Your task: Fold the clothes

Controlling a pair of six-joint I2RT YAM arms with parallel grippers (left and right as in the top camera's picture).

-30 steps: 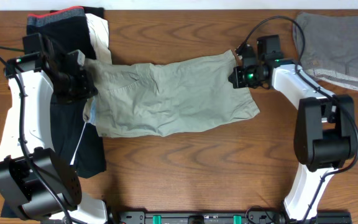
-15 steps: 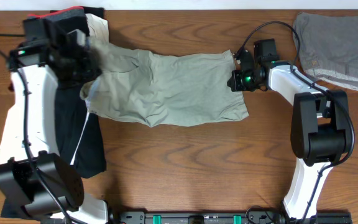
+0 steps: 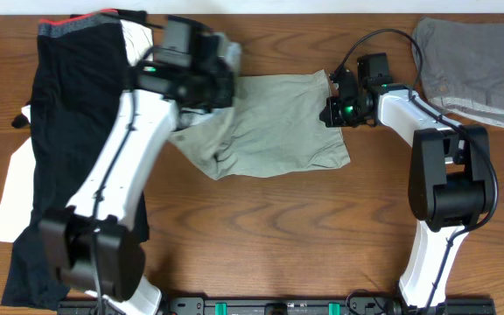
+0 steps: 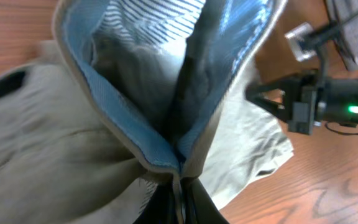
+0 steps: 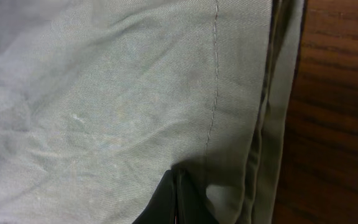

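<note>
On the table (image 3: 261,227) the shorts (image 3: 278,131) lie between the arms, their left end lifted and doubled toward the middle. Up above the cloth, the left gripper (image 4: 180,190) is pinched tight on the blue-lined waistband (image 4: 120,134). Low at the table, the right gripper (image 5: 178,186) is clamped on the shorts' right edge. Black clothes (image 3: 68,131) lie at left, grey clothes (image 3: 475,61) far right.

Even, bright light fell from above, and shadows on the bench (image 3: 261,219) were soft and short. Overhead, the left arm (image 3: 116,175) was smeared with motion blur. The left wrist view showed the shorts (image 4: 55,143) blurred. The right wrist view was dimmer but sharper.
</note>
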